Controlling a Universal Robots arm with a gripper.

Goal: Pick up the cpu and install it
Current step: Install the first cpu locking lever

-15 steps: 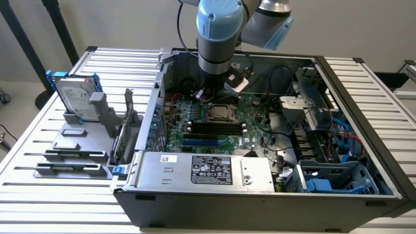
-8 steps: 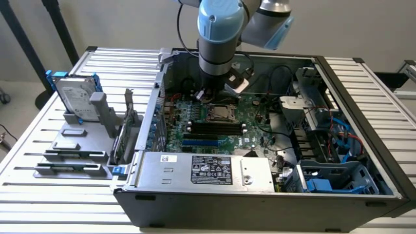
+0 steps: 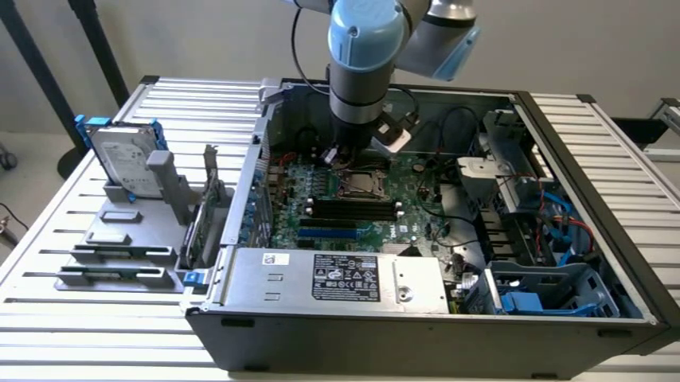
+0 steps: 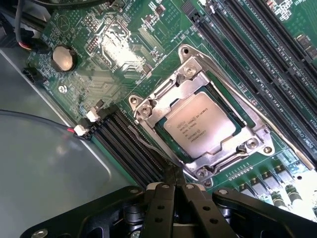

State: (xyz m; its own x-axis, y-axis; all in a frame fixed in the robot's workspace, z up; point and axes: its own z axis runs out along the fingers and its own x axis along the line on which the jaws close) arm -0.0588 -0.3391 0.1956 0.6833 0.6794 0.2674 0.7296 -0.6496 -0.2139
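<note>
The cpu (image 4: pixel 200 130), a flat silver square with printed lettering, lies seated in the motherboard socket, framed by the shiny metal load plate (image 4: pixel 190 74). My gripper (image 4: pixel 173 184) hovers just past one corner of that socket, its black fingers pressed together with nothing between them. A thin metal socket lever (image 4: pixel 148 146) runs along the socket's side towards the fingertips. In the exterior view the arm reaches down into the open computer case, with the gripper (image 3: pixel 345 155) just above the socket and cpu (image 3: pixel 362 185).
Black memory slots (image 4: pixel 129 144) flank the socket. A grey labelled power-supply box (image 3: pixel 340 277) fills the case's near side, and a drive cage with blue parts (image 3: pixel 542 290) sits on the exterior view's right. Outside, a hard drive in a blue bracket (image 3: pixel 123 159) stands on a grey holder (image 3: pixel 117 239).
</note>
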